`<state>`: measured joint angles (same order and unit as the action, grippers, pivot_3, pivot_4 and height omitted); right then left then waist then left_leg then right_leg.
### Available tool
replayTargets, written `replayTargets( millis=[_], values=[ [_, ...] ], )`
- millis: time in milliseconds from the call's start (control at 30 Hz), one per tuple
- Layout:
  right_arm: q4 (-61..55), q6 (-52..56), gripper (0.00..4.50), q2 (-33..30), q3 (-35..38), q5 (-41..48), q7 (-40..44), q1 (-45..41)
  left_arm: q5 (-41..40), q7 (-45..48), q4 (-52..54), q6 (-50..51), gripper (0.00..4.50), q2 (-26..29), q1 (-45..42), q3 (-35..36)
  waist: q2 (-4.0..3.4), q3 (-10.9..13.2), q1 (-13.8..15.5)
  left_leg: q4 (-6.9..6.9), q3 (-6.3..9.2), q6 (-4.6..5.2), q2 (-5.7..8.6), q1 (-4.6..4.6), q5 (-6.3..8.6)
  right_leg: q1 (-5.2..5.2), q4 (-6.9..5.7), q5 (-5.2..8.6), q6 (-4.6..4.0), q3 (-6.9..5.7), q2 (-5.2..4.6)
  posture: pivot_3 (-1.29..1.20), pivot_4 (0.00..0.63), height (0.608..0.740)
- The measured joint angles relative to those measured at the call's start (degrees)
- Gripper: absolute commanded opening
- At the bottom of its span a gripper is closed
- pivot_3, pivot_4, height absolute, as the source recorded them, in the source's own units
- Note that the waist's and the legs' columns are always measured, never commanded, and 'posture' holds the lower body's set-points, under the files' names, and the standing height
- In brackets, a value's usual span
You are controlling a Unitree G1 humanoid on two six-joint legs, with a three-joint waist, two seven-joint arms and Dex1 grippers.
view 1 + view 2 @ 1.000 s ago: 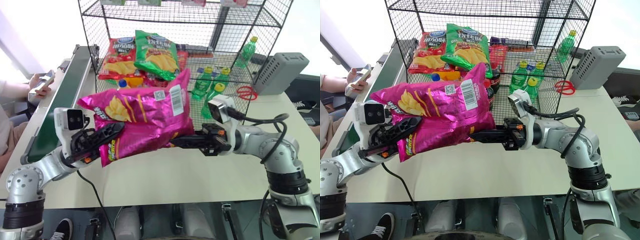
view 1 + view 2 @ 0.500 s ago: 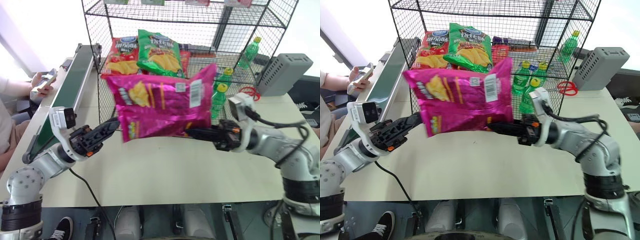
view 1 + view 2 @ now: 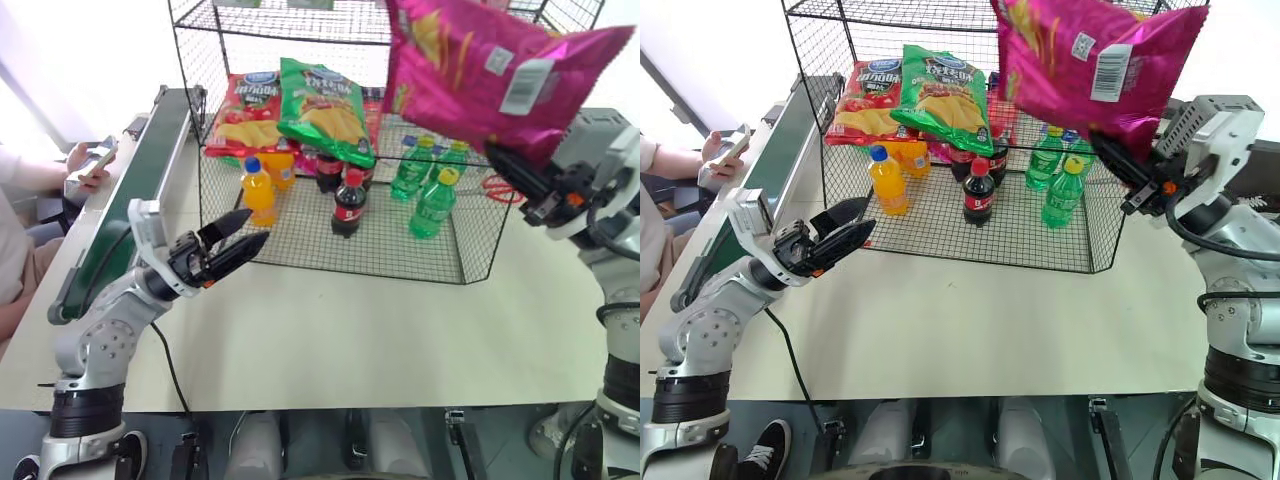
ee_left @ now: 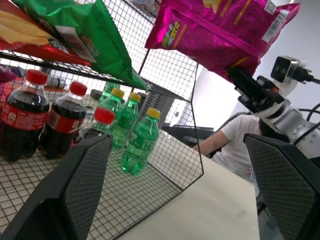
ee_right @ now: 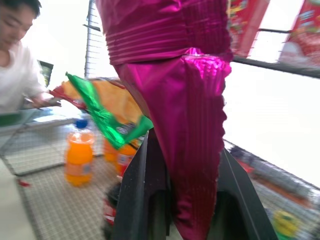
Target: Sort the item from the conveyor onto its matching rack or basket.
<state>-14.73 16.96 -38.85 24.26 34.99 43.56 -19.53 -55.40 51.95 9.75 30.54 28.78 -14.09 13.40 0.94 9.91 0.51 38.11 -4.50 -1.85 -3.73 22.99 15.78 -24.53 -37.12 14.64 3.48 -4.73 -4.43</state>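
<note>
While the right jaws (image 3: 1118, 165) pinch the bottom corner of the pink chip bag (image 3: 1080, 62), it hangs above them, high before the rack (image 3: 940, 215); the left jaws (image 3: 845, 230) stand apart, empty, over the desk (image 3: 970, 320) beside the conveyor (image 3: 765, 165)

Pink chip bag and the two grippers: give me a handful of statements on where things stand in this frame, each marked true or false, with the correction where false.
1. The right gripper is shut on the pink chip bag. True.
2. The left gripper also grips the bag. False: it is open, holds nothing and is low over the table, apart from the bag.
3. The bag lies on the conveyor. False: it is held up in the air in front of the rack, at its upper tiers.
4. A red chip bag and a green chip bag lie on a rack shelf. True.
5. Green bottles stand on the rack's bottom tier. True.
</note>
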Motion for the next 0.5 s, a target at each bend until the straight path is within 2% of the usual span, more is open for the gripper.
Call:
replayTargets(
  millis=[167, 300, 500],
  values=[
    [3.4, -11.9, 0.12, -2.4, -4.0, -13.0, -0.5, 0.9, 2.0, 1.1, -1.1, -0.9, 4.50, -0.2, -0.5, -1.1, 0.00, 0.0, 0.0, 0.00, -0.02, 0.00, 0.01, -0.01, 0.00, 0.00, 0.00, 0.00, 0.00, 0.00, -0.01, 0.00, 0.150, 0.740],
    [11.1, -24.1, 0.12, -3.4, -7.3, -27.0, -6.3, -0.2, 5.8, 2.5, -2.0, -3.8, 4.50, -0.2, -1.4, -1.3, 0.00, 0.0, 0.1, 0.01, -0.04, -0.01, 0.01, 0.00, 0.00, 0.00, 0.01, 0.00, 0.01, 0.01, -0.02, 0.00, 0.150, 0.740],
    [20.9, -35.2, 0.12, -7.8, -9.7, -45.4, -19.6, -4.5, 9.8, 4.1, -1.6, -6.6, 4.50, -0.3, 0.1, -2.5, -0.04, 0.0, 0.0, 0.00, -0.05, -0.04, 0.00, 0.02, -0.02, -0.04, 0.00, 0.01, 0.01, 0.01, -0.03, 0.00, 0.150, 0.740]
  ],
)
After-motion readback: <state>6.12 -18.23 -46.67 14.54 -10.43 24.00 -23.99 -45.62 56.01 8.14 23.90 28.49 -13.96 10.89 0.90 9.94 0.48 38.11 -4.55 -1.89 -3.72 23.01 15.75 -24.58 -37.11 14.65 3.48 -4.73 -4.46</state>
